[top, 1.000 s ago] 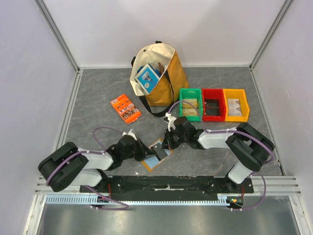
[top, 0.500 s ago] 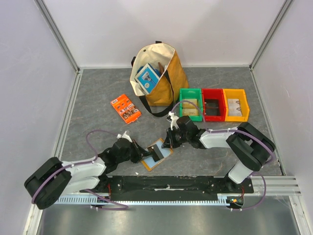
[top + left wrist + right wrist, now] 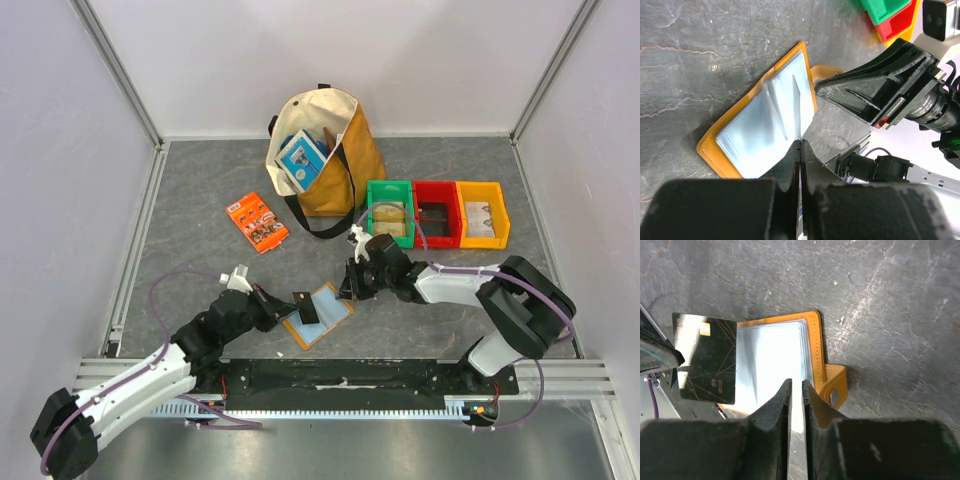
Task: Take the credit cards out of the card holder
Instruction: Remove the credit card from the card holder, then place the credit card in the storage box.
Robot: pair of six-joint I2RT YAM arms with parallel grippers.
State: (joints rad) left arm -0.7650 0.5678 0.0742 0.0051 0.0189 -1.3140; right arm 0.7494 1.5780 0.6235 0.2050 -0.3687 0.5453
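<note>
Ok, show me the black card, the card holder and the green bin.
black card [image 3: 707, 357]: right wrist view, middle of its face.
card holder [image 3: 819, 350]: right wrist view, its orange outer edge.
green bin [image 3: 390, 184]: top external view, its far rim.

Card holder [image 3: 325, 312] on table [image 3: 200, 180], card [image 3: 304, 306] at its left edge, bag [image 3: 340, 170] behind, bins [image 3: 437, 241] right of bag

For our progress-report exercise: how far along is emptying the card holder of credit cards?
Done: the card holder lies open and a black card is out of its pockets. In hand: the left jaws pinch that card; the right jaws are at the holder's tab side. Left: setting it down, plus any cards hidden in the pockets.
</note>
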